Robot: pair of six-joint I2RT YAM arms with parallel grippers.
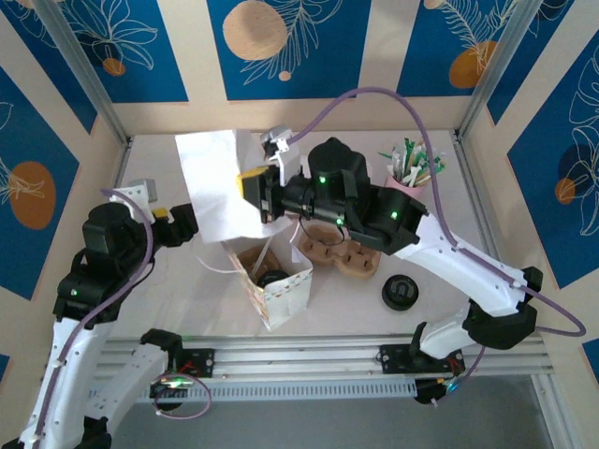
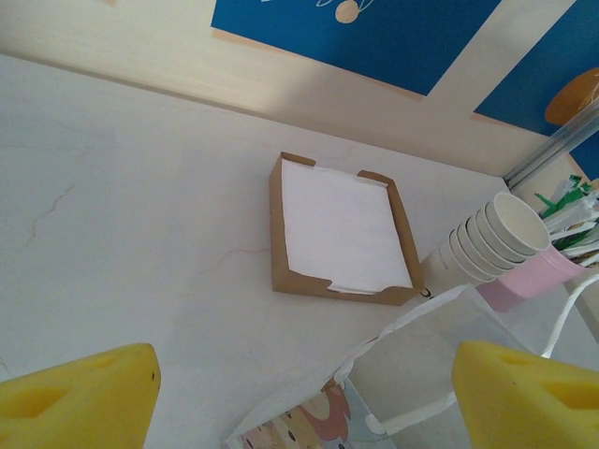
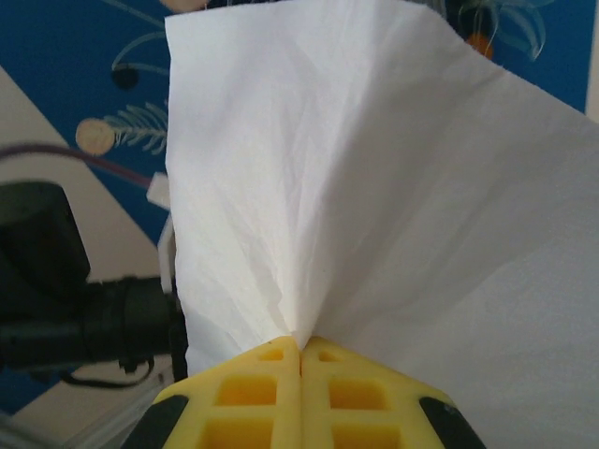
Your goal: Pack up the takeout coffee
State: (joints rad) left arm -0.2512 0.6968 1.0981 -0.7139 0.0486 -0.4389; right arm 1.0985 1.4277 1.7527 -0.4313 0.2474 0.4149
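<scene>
Right tool point(image 3: 299, 354): pressed together, its yellow fingers pinching a white napkin point(image 3: 374, 187). In the overhead view this tool point(image 1: 255, 183) is raised over the middle of the table, left of the arm's own base.
Napkin: hangs spread and creased from the pinch. Seen from above, the sheet point(image 1: 217, 182) is beyond the paper bag and to its left.
Left tool point(image 2: 304, 365): spread wide and holding nothing. Its two yellow fingers point(image 2: 80, 398) sit at either bottom corner of the wrist view. From above it point(image 1: 173, 221) hangs over the left part of the table, just beside the napkin's lower edge.
Takeout coffee point(image 1: 271, 278): down inside the open mouth of the paper bag. Its round black lid shows; the cup body is hidden by the bag walls.
Paper bag point(image 1: 284, 292): stands upright near the front middle of the table, its mouth open. Its white cord handles and printed side show at the bottom of the left wrist view point(image 2: 412, 374).
Cup carrier point(image 1: 360, 262): brown, on the table just right of the bag, partly under the right arm.
Loose black lid point(image 1: 400, 294): on the table, right of the carrier and apart from it.
Napkin tray point(image 2: 278, 234): a brown card tray holding white sheets, flat on the table point(image 2: 140, 234).
Stack of cups point(image 2: 496, 234): lidless, cream, standing upright beside a pink holder point(image 2: 524, 283) of stirrers.
</scene>
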